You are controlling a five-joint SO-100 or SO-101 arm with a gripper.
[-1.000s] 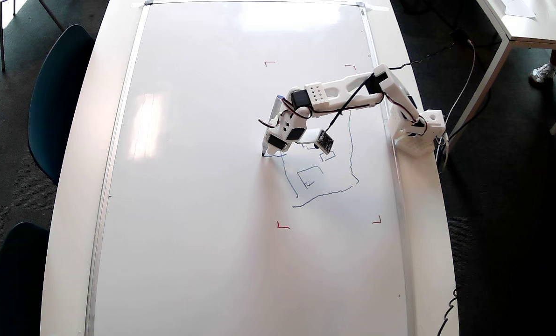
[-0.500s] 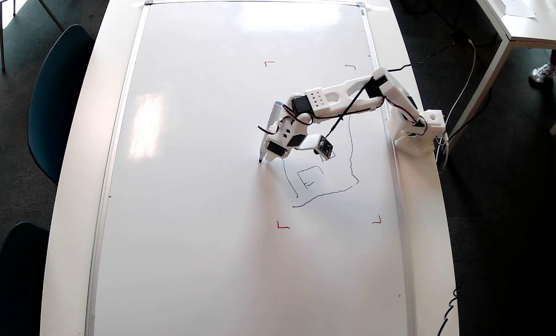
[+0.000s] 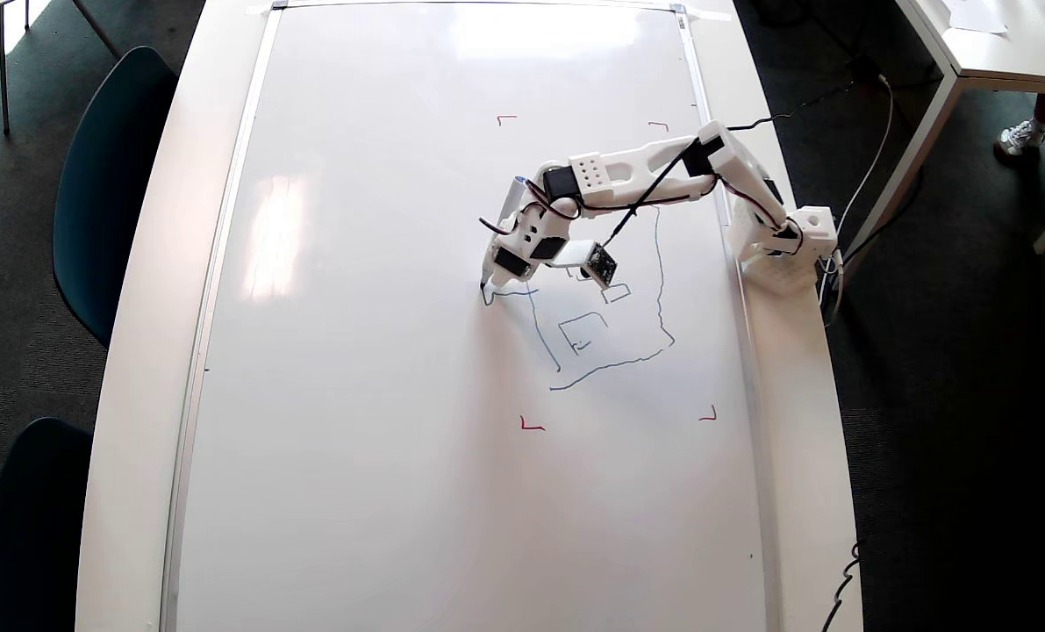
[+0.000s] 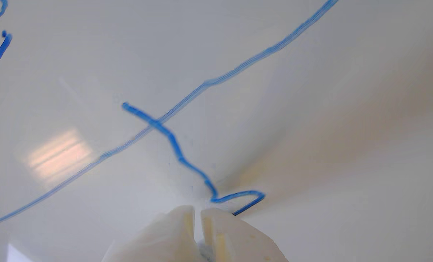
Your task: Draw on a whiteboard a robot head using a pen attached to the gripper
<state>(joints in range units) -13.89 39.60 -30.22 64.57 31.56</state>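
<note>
The whiteboard fills most of the table in the overhead view. The robot head is a lopsided blue outline with small rectangles inside, right of centre. My gripper hangs over the outline's upper-left corner. The pen runs along its left side, its tip on the board at a small blue hook. In the wrist view my white fingertips stand together with only a thin slit, nothing between them. Blue strokes of the robot head cross the whiteboard there. The pen is out of that view.
Red corner marks frame the drawing. The arm's base sits on the table's right rim, with cables trailing off right. Dark chairs stand to the left. Another table and a person's shoe are at upper right.
The pen tip went down and left, then came back up. It left a short blue hook left of the outline's upper-left corner. The arm swung slightly with it.
</note>
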